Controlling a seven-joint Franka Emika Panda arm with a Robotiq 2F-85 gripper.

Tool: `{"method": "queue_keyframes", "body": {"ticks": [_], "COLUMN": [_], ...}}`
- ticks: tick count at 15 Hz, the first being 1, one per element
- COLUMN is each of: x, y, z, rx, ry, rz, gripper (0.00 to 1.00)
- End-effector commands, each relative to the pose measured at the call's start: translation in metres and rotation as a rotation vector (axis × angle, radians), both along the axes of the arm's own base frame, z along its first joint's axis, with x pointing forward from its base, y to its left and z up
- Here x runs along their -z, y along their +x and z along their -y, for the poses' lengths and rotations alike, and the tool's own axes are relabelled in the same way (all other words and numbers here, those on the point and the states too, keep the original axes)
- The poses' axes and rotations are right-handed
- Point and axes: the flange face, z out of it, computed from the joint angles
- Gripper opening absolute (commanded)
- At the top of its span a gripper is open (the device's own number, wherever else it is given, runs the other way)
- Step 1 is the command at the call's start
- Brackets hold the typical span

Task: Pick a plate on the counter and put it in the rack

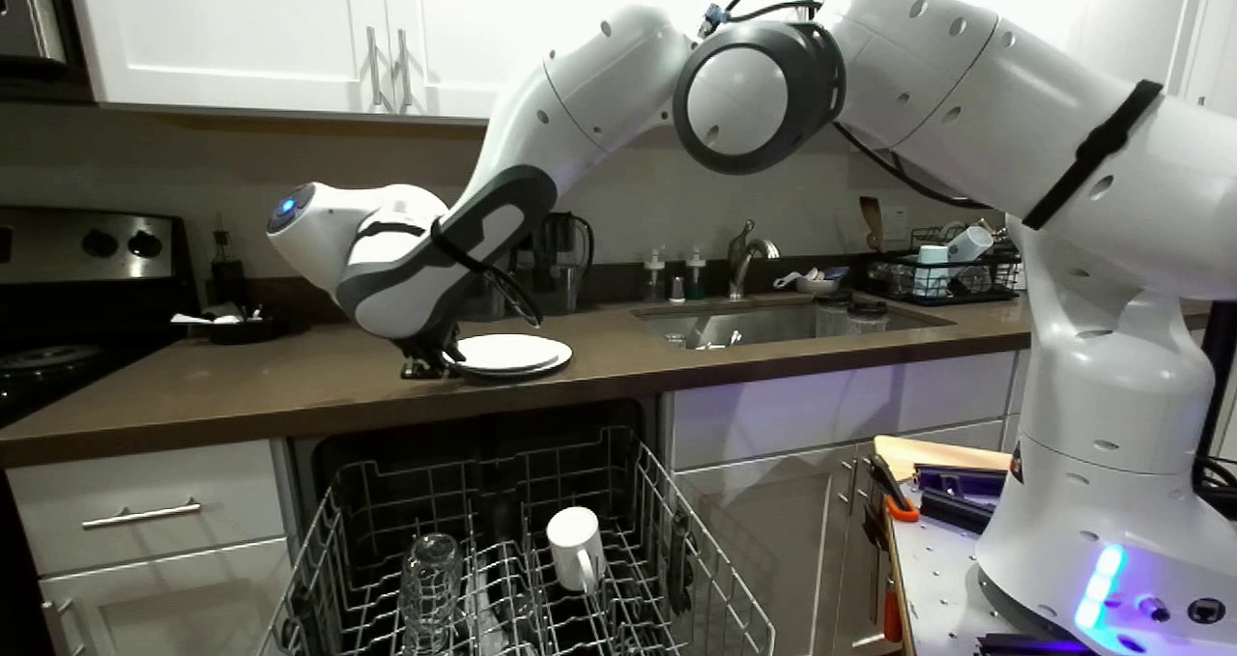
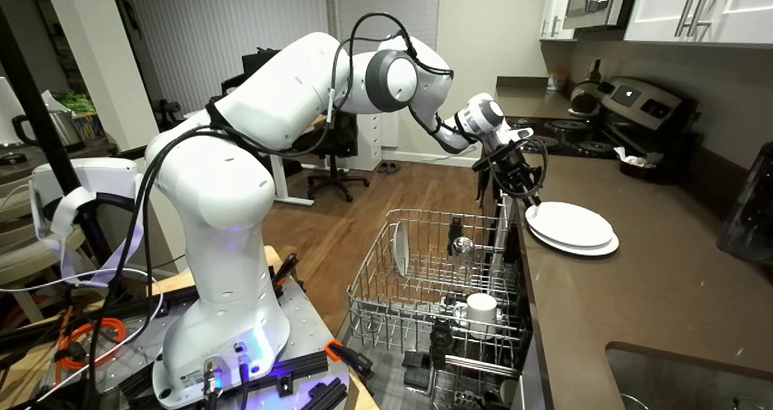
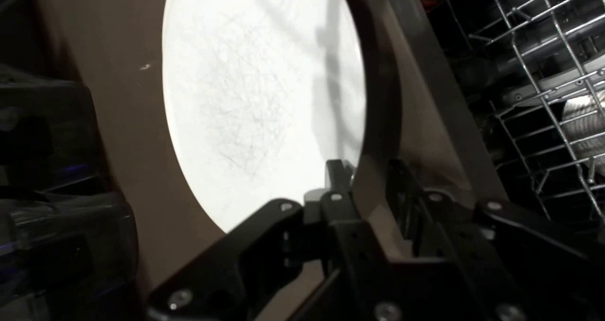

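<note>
Two plain white plates lie stacked on the brown counter [image 2: 658, 235], close to its front edge. The upper plate [image 2: 567, 223] is shifted toward the gripper, so part of the lower plate [image 2: 595, 251] shows beneath it. My gripper [image 3: 367, 169] stands partly open at the rim of the upper plate [image 3: 255, 84]. In the wrist view one finger [image 3: 338, 177] overlaps the plate's face and the other is outside its rim; contact cannot be told. An exterior view shows the gripper [image 1: 425, 371] low at the plates' left side. The rack [image 1: 705, 537] is pulled out below the counter.
Inside the rack are a white mug [image 1: 575, 545], a clear glass [image 1: 432, 579] and an upright white plate-like disc [image 2: 400, 248]. A dark pitcher [image 1: 560, 260] stands behind the plates. The sink [image 1: 715, 326] and stove [image 2: 564, 129] flank this stretch of counter.
</note>
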Motion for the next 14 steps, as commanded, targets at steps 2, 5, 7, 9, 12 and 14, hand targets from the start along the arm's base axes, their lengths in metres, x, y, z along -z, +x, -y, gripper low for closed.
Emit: {"method": "queue_keyframes", "body": {"ticks": [2,5,7,9,12,14], "x": [0.0046,0.0078,0.0089,0.009,0.0092,0.0094], "y": [0.0036,0.0035,0.0035,0.0034,0.0036,0.0035], "z": [0.0003,0.0007,0.0019,0.0026,0.0037,0.0042], "rx": [-0.018,-0.022,-0.027,-0.03,-0.038,-0.041], "ry": [-0.056,-0.076,-0.095,-0.108,-0.129,-0.137], "rz": [-0.037,-0.046,-0.052,-0.054,-0.058,-0.059], "gripper": [0.35,0.33,0.32,0.34,0.29,0.26]}}
